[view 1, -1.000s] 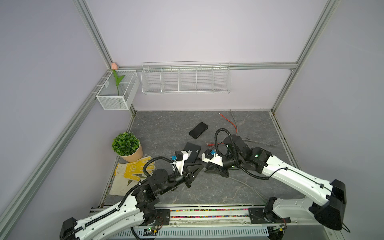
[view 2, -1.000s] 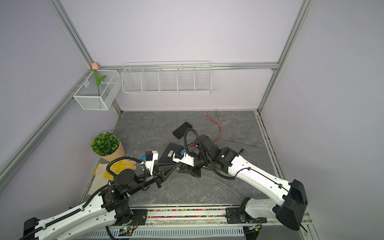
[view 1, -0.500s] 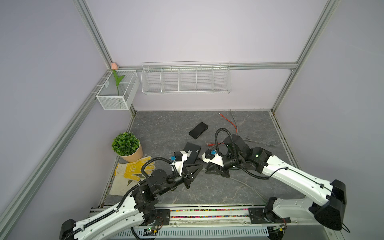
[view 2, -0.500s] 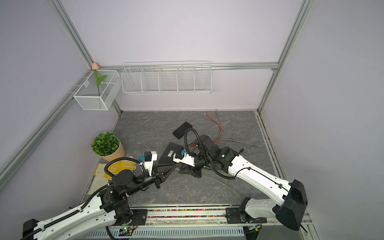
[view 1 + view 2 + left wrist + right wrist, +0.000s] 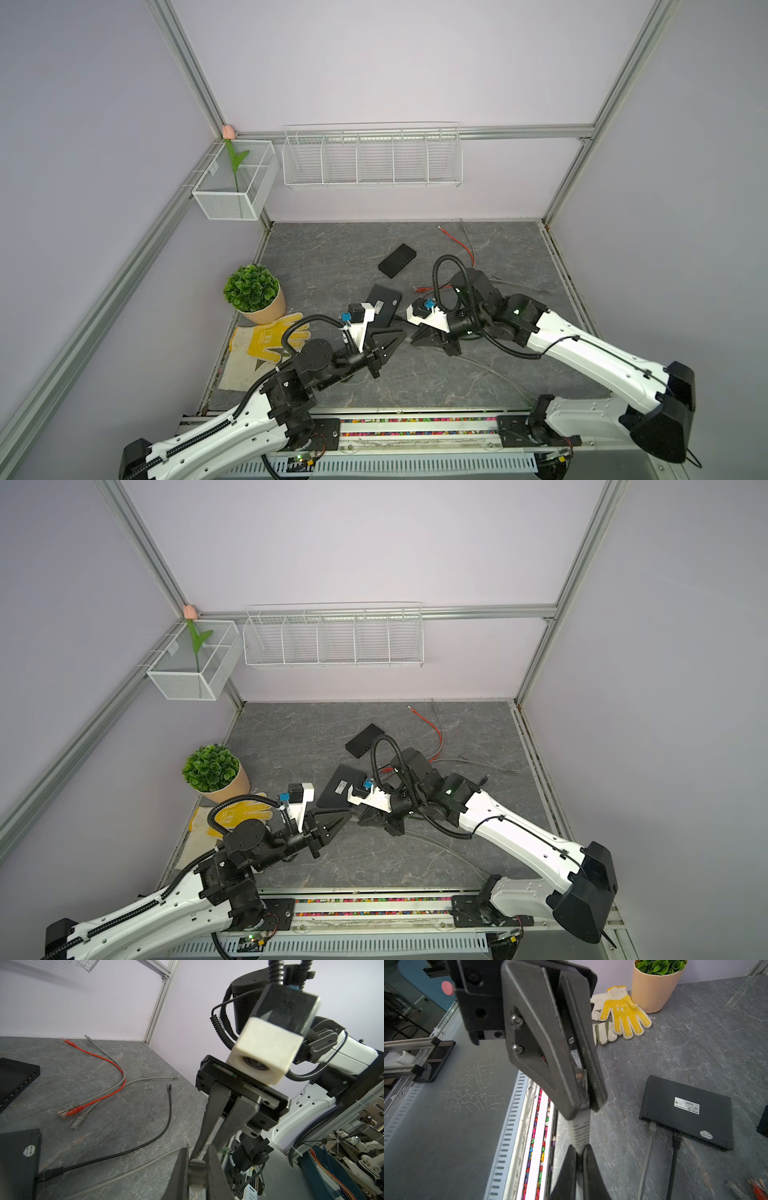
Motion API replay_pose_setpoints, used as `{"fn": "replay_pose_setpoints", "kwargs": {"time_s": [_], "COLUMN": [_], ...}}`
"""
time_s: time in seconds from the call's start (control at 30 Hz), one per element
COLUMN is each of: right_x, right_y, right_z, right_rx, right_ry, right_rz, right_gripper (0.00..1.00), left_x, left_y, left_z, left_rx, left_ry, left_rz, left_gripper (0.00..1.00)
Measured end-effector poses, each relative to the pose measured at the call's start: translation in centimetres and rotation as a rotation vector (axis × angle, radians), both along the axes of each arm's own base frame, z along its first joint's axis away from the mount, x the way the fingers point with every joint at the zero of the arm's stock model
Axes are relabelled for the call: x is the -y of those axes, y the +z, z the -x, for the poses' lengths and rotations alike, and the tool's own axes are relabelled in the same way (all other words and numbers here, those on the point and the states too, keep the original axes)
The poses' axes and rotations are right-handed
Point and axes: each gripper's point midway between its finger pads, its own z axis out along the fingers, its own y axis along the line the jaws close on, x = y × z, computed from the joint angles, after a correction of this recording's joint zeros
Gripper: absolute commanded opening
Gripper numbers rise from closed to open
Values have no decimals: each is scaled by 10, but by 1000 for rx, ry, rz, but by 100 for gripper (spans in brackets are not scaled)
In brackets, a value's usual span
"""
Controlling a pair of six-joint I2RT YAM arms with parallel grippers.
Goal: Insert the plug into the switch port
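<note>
The plug (image 5: 579, 1076) is a clear network plug with gold contacts and a grey ribbed boot (image 5: 579, 1130). My left gripper (image 5: 197, 1154) is shut on it, and the clear head sits between its fingers. My right gripper (image 5: 579, 1150) meets it tip to tip and is shut on the tail of the same boot. Both grippers hover just in front of the switch (image 5: 384, 305) (image 5: 346, 789), a flat black box lying label up. In the right wrist view the switch (image 5: 685, 1111) holds a grey cable (image 5: 651, 1128) and a black cable (image 5: 676, 1139) in its front edge.
A second black box (image 5: 397, 260) lies farther back. Loose red and grey cables (image 5: 99, 1095) lie behind the right arm, with a black lead (image 5: 166, 1126) beside them. A potted plant (image 5: 253, 293) and yellow gloves (image 5: 270, 338) sit at the left. The rail (image 5: 415, 432) runs along the front edge.
My right gripper's jaws have closed onto the tail of the plug's boot. Both arms stay almost where they were, and the left grip is unchanged.
</note>
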Motion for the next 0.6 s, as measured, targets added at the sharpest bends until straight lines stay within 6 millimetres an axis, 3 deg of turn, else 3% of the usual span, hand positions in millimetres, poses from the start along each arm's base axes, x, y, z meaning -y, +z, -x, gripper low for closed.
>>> {"fn": "replay_pose_setpoints", "kwargs": {"time_s": [0.07, 0.13, 0.2, 0.4, 0.5, 0.6], "right_x": [0, 1, 4, 17, 28, 43], "right_y": [0, -3, -8, -15, 3, 41], "right_z": [-2, -8, -18, -65, -99, -139], "right_rx": [5, 22, 49, 170, 277, 424], "right_ry": [-9, -41, -90, -298, -431, -586], "right_rz": [3, 22, 52, 207, 304, 387], "right_gripper": [7, 7, 7, 7, 7, 6], "left_x": [-1, -5, -9, -33, -43, -55], "left_y": [0, -2, -4, -18, -21, -22], "left_z": [-1, -4, -8, -33, -49, -78], "left_rx": [2, 2, 2, -36, -54, -85], "left_ry": [7, 31, 66, 263, 361, 480], "left_rz": [-3, -10, -22, -78, -130, -186], "left_gripper": [27, 45, 54, 61, 60, 59]}}
